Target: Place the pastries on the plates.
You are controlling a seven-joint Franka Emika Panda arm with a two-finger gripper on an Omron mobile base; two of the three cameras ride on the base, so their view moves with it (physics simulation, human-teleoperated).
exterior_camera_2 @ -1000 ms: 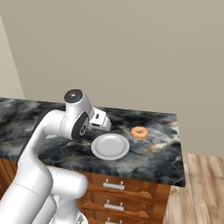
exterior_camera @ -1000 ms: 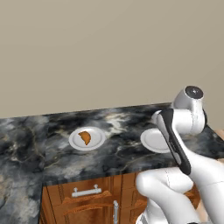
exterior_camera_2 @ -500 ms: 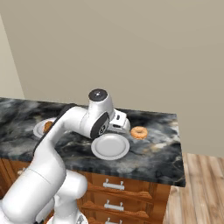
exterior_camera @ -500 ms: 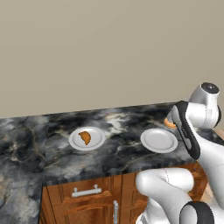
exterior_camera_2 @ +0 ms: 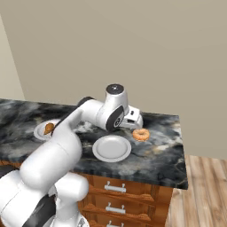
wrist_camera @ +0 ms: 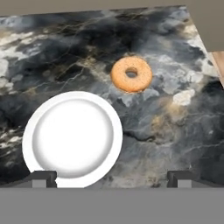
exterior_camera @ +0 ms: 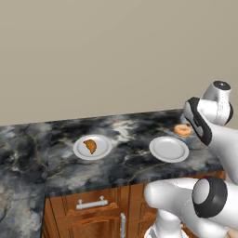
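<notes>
Black marble counter (wrist_camera: 175,127) holds doughnut (wrist_camera: 131,73) beside bare plate (wrist_camera: 72,136); jaws spread wide.

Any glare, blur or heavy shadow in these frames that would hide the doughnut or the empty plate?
Hand view: even light, slightly soft, doughnut and empty plate plain, only faint shading inside the plate's rim. Left base view: flat light, no glare, but the arm covers part of the doughnut. Right base view: sharp enough, a soft shadow under the gripper on the counter.
</notes>
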